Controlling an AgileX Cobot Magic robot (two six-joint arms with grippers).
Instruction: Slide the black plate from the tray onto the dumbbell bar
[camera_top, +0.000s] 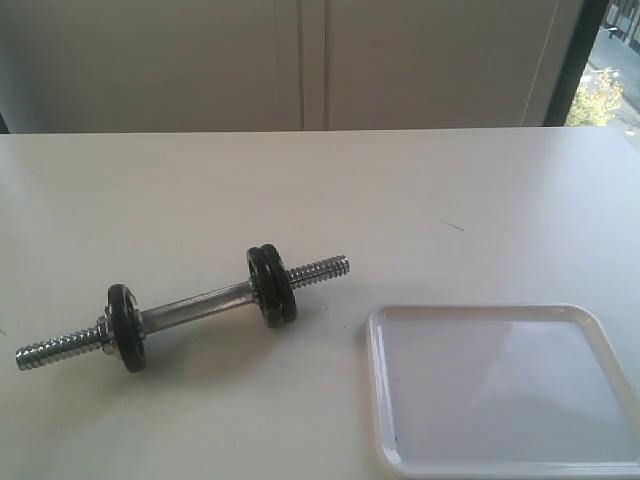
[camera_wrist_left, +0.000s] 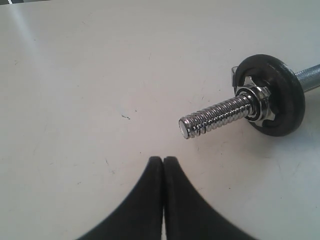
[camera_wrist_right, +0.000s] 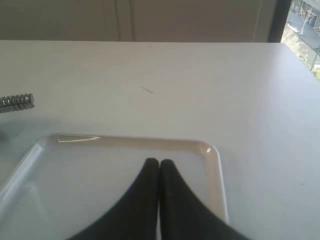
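Note:
The dumbbell bar (camera_top: 195, 308) lies on the white table, chrome with threaded ends. A pair of black discs sits on its right end; the outer one is the black plate (camera_top: 284, 292), with bare thread (camera_top: 320, 270) beyond it. A single black disc (camera_top: 127, 327) sits at the left end behind a chrome collar (camera_wrist_left: 257, 100). The white tray (camera_top: 380, 400) holds no disc. My left gripper (camera_wrist_left: 163, 159) is shut on nothing, above bare table near the left threaded end (camera_wrist_left: 215, 116). My right gripper (camera_wrist_right: 159, 161) is shut on nothing, over the tray (camera_wrist_right: 214, 165). Neither gripper shows in the exterior view.
The table's far edge meets a pale wall, with a window (camera_top: 610, 60) at the far right. The bar's right threaded tip (camera_wrist_right: 17, 102) pokes into the right wrist view beside the tray. The tray runs off the exterior view's lower right.

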